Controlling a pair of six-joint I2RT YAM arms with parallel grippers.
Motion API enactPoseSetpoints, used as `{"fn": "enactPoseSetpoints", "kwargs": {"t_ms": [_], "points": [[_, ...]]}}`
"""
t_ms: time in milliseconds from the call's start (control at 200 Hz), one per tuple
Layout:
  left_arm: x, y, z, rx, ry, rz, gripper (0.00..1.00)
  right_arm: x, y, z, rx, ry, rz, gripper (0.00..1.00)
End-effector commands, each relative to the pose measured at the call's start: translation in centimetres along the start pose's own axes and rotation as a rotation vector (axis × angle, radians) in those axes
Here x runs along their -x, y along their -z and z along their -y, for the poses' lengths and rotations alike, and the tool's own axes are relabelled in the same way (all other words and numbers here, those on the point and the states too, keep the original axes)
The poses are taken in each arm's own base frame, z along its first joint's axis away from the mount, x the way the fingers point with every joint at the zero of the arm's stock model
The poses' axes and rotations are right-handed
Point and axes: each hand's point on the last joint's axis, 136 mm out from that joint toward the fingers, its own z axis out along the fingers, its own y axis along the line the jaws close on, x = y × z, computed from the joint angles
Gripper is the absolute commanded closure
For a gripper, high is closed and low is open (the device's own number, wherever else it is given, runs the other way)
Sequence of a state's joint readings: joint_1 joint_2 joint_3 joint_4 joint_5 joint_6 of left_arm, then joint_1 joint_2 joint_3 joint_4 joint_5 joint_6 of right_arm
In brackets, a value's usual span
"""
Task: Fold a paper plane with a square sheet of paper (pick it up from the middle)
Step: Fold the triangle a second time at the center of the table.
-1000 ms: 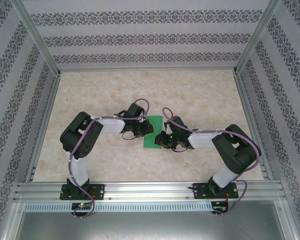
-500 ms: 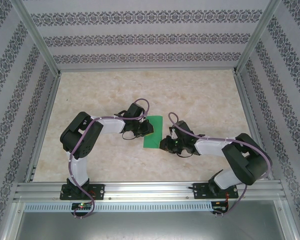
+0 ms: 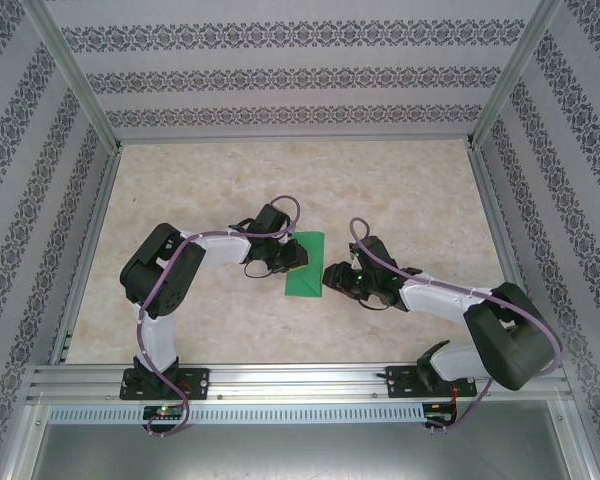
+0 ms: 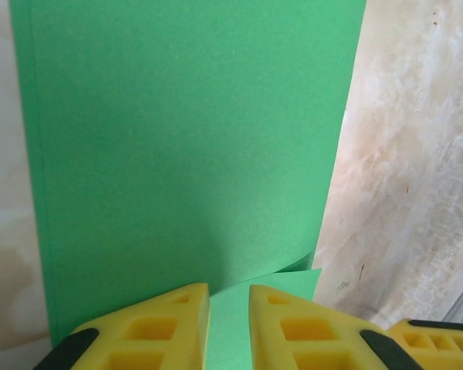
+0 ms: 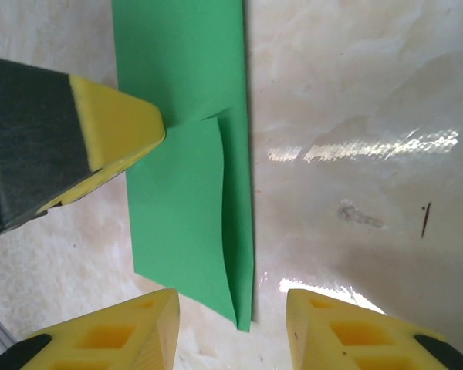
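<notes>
The square sheet of paper (image 3: 305,265) is bright green and lies folded into a narrow rectangle on the table's middle. Its top layer curls up slightly along the open edge (image 5: 220,200). My left gripper (image 3: 292,258) sits at the sheet's left side, low over it. In the left wrist view the left gripper (image 4: 228,297) has its yellow fingers a narrow gap apart, with the paper (image 4: 185,139) lying flat beneath them. My right gripper (image 3: 332,276) is just right of the sheet. The right gripper (image 5: 231,308) stands open, with the paper's near corner (image 5: 243,320) ahead of the gap. The left fingertip (image 5: 112,123) touches the paper's edge.
The marbled tabletop (image 3: 400,200) is bare around the paper. Patterned walls and metal frame posts (image 3: 75,100) enclose the back and sides. A metal rail (image 3: 300,380) with both arm bases runs along the near edge.
The right gripper has drawn back off the paper to the right and opened partway, its elbow swinging out right. The left jaws have parted slightly; the left arm stayed put.
</notes>
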State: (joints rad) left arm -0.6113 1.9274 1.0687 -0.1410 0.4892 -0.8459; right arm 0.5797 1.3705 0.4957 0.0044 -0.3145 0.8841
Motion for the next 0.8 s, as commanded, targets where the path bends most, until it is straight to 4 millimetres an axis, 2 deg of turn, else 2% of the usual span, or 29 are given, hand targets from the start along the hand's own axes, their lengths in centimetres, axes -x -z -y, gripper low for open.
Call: {"fn": "enactPoseSetpoints", "kwargs": {"t_ms": [0,220,525,794], "points": [[-0.3,1.3,1.4,-0.008,-0.040,0.001,0.76,1.8,-0.6,-1.6,0.048,-0.006,0.041,0.59],[-0.5,1.8,1.4,-0.006,-0.055,0.002,0.76,2.4,-2.1,-2.4,0.071,0.001,0.015,0.57],[-0.4,2.4,2.2,-0.021,-0.076,0.011,0.73,2.5,-3.7,-1.7,0.041,-0.002,-0.015,0.56],[-0.5,2.5,1.8,-0.005,-0.079,0.013,0.74,2.7,-4.0,-1.9,0.052,-0.001,-0.019,0.62]]}}
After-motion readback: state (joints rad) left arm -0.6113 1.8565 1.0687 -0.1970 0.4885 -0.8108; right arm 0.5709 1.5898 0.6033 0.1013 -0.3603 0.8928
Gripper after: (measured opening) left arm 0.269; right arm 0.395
